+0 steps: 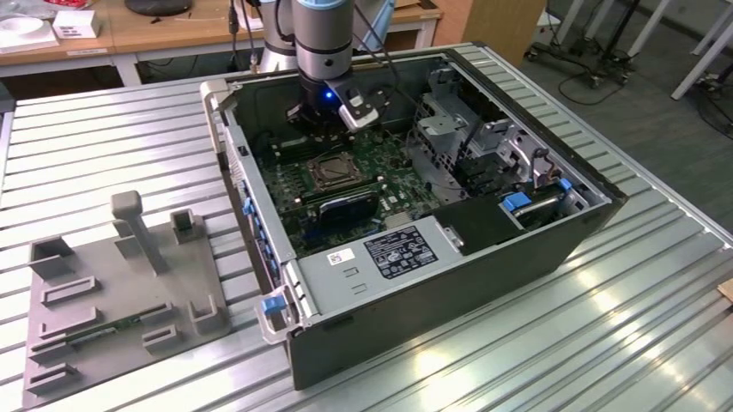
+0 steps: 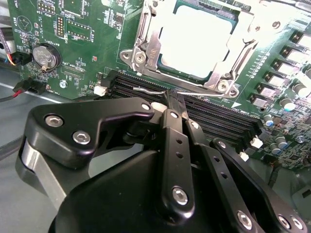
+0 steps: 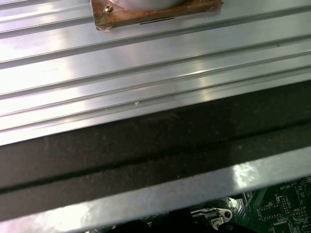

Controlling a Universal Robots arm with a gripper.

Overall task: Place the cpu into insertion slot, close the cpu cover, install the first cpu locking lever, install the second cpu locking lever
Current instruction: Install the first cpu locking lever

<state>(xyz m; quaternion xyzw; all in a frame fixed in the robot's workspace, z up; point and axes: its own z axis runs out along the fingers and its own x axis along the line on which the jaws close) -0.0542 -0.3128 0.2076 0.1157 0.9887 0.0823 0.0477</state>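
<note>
Right now my claw (image 2: 170, 99) sits low inside the open computer case (image 1: 458, 257), fingers drawn close together with their tips closed on nothing just at a thin wire lever (image 2: 146, 90), which lies across the long black memory slots (image 2: 218, 121) at the near edge of the socket. I judge that to be one of the locking levers, its long axis running along the socket's side and not toward me. Just past my fingertips (image 2: 174, 101) lies the insertion slot (image 2: 146, 39); the cpu (image 2: 194, 41) is already seated in it, its pale top glaring in the light, and the cpu cover (image 2: 228, 80) lies down flat around it as a silver frame. So the chip is straight ahead of me, near, on the green board (image 2: 77, 73). In the exterior view I hang over the board's far edge, with the socket (image 1: 326, 170) nearer the camera than me.
</note>
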